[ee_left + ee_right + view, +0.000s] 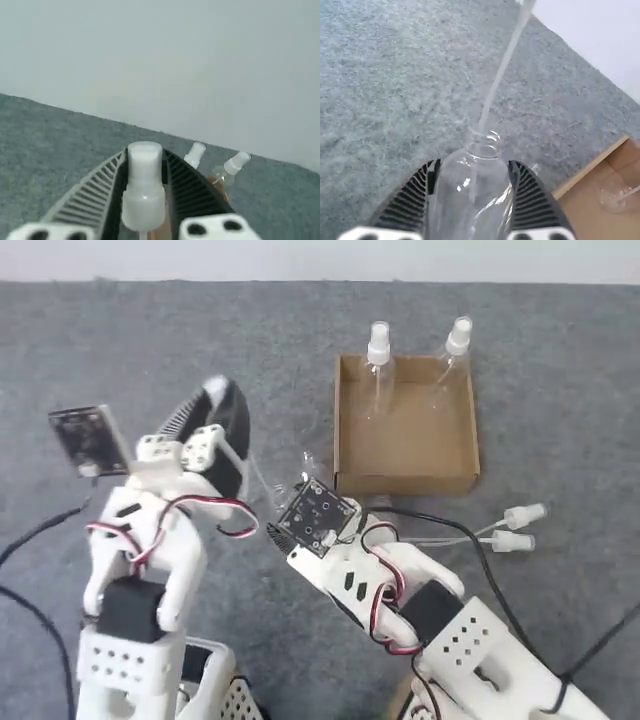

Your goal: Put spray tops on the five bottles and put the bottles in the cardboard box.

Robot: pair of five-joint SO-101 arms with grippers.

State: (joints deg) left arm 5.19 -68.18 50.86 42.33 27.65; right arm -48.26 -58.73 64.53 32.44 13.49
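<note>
While left gripper (145,152) clamps spray top (144,190), right gripper (472,167) holds bottle (470,205), tube (501,67) inside

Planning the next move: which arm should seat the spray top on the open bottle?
Left. The left gripper is shut on the spray top, whose tube already dips into the bottle that the right gripper holds.

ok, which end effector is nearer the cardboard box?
Right. The right end effector sits just off a corner of the cardboard box; the left end effector is farther away.
</note>
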